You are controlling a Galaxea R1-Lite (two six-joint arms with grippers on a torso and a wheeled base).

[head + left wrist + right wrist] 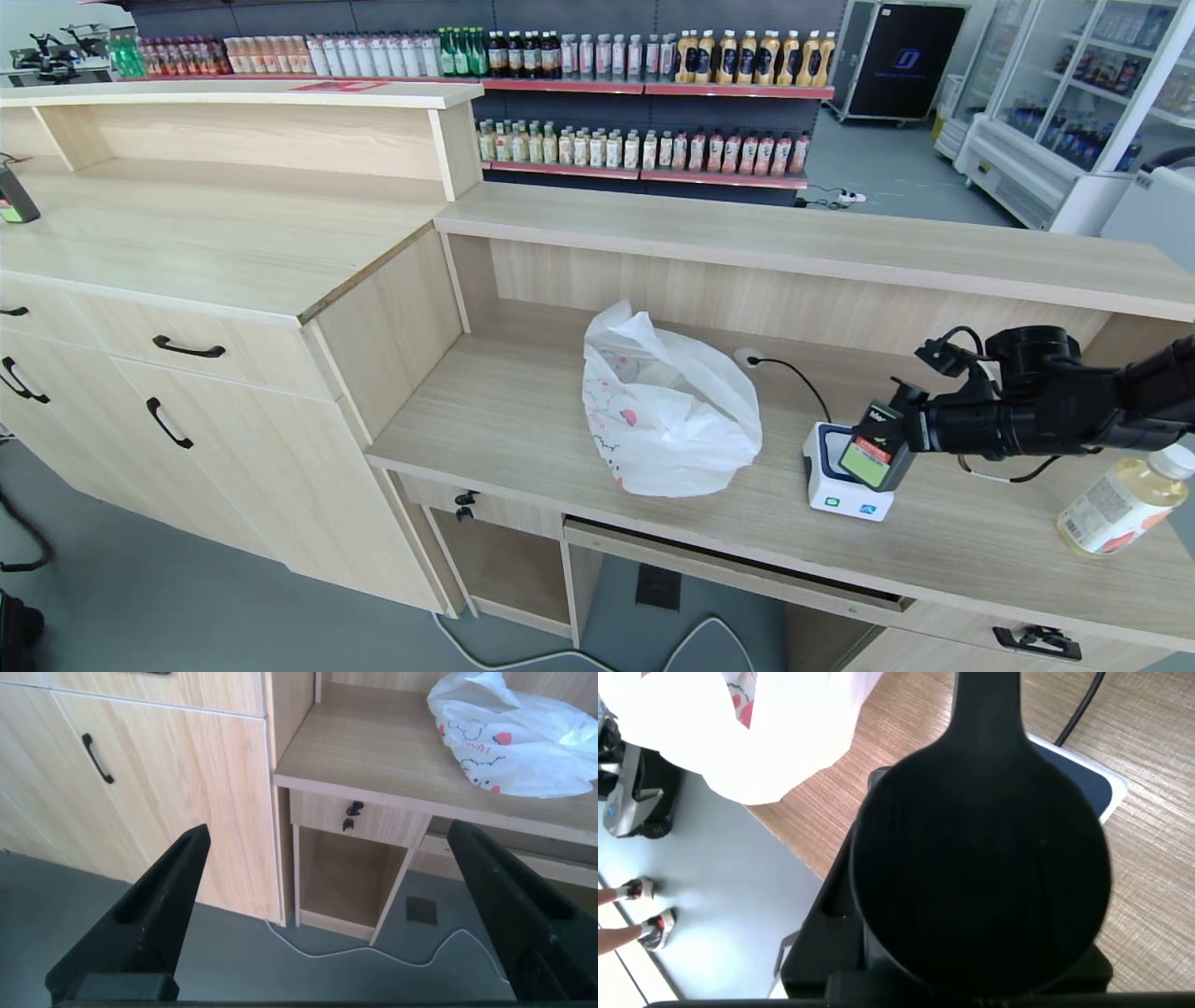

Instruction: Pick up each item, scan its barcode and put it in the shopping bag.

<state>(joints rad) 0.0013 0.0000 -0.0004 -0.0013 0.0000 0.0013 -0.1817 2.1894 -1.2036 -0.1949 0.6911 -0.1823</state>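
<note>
A black, rounded item with a narrow neck is pinched in the right gripper [904, 431] just above the scanner [845, 490]. It looks light and stiff, like hard plastic, so a firm hold across its rounded body seems sound. Its long axis slants from the fingers down toward the scanner. The soft, slumped shopping bag [667, 411] lies beyond the gripper's tip and the bottle [1125, 504] back beside its forearm. The left gripper [327, 943] hangs spread wide, holding nothing.
</note>
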